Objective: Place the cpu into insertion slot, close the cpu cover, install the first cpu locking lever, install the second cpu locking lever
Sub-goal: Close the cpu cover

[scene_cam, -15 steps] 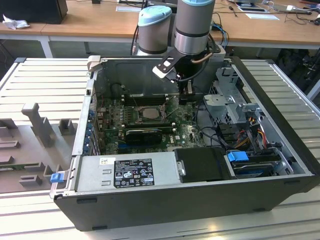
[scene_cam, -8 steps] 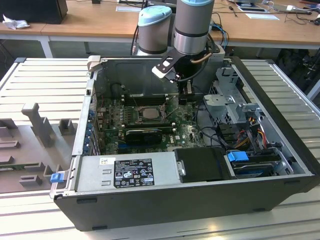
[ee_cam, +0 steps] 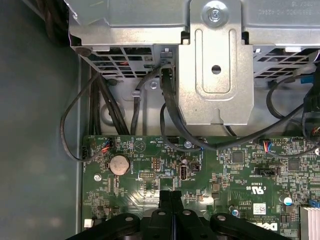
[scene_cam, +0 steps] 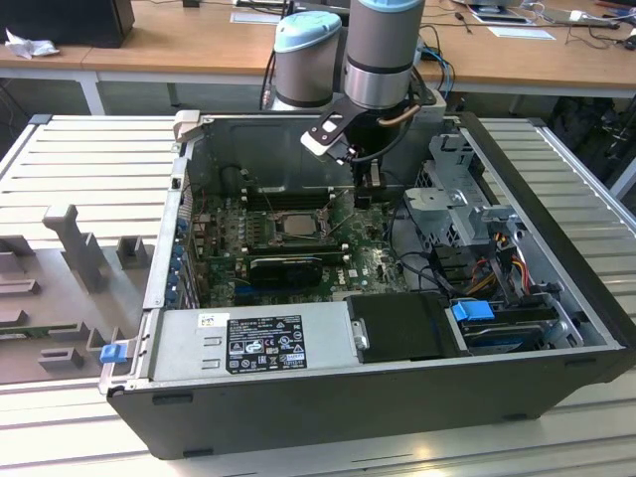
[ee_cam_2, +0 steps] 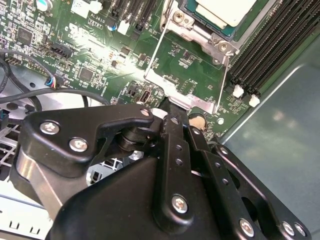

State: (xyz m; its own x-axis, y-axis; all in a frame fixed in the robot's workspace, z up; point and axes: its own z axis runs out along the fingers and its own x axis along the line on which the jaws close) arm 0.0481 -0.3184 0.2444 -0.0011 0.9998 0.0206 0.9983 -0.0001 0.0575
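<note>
Our gripper (ee_cam_2: 172, 105) has its two black fingers (ee_cam: 165, 200) pressed together with nothing between them. In the second wrist view its tip sits right at the near edge of the cpu cover (ee_cam_2: 160, 79). The cover is swung open, and we see green board (ee_cam: 225, 180) through its window. Two thin wire levers (ee_cam_2: 156, 47) stand raised along the cover's sides. Just past the cover, the cpu (ee_cam_2: 225, 10) lies seated in the insertion slot (ee_cam_2: 210, 42), pale face up. Long black memory slots (ee_cam_2: 270, 50) run beside the slot, inside the open computer case (scene_cam: 397, 397).
</note>
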